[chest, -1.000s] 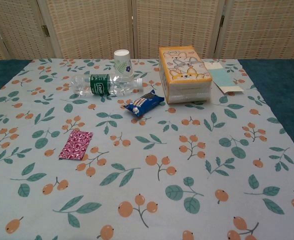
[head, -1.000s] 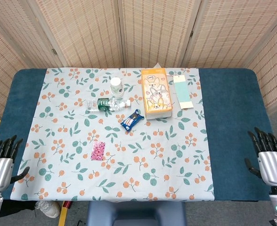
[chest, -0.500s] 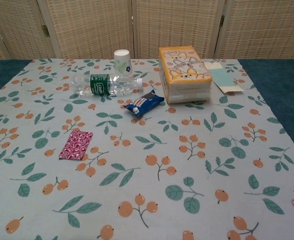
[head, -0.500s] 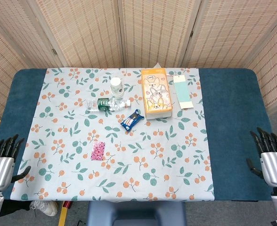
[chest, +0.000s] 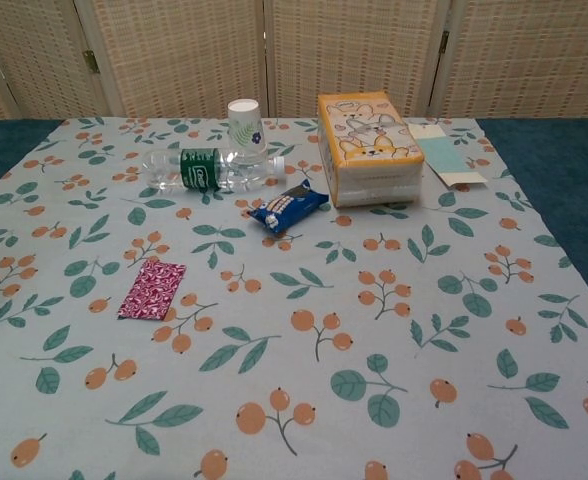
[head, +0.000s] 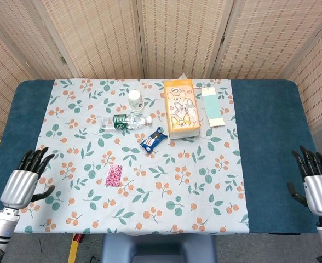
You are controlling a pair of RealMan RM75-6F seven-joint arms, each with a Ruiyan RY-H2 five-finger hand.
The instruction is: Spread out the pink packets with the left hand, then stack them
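Head view. The worktop [head: 270, 159] carries a blue covering overlaid with a pale floral cloth [head: 205, 181]. The pink packets [head: 114, 176] lie as one flat pile on the cloth, left of centre and toward the near edge. The left hand [head: 22, 183] sits over the near-left part of the worktop at the cloth's left border, fingers spread and pointing away toward the far side, holding nothing; the packets lie to its right and slightly farther back, well apart from it. The right hand [head: 318, 189] is at the near-right edge over the blue covering, fingers likewise spread and empty, far from the packets. Toward the far side stand a paper cup [head: 135, 101], a clear water bottle [head: 125, 121] lying on its side just in front of the cup, a blue snack packet [head: 153, 139] near the centre, an orange tissue box [head: 182, 108] and, right of the box, a pale green card [head: 212, 107].

Chest view. Neither hand appears. The pink packets [chest: 151, 290] rest flat on the cloth at the left, nearer than the blue snack packet [chest: 288, 207] and the water bottle [chest: 212, 169]. The paper cup [chest: 245, 125] stands behind the bottle; the tissue box [chest: 368, 146] stands to the right, with the green card [chest: 444, 157] beyond it.
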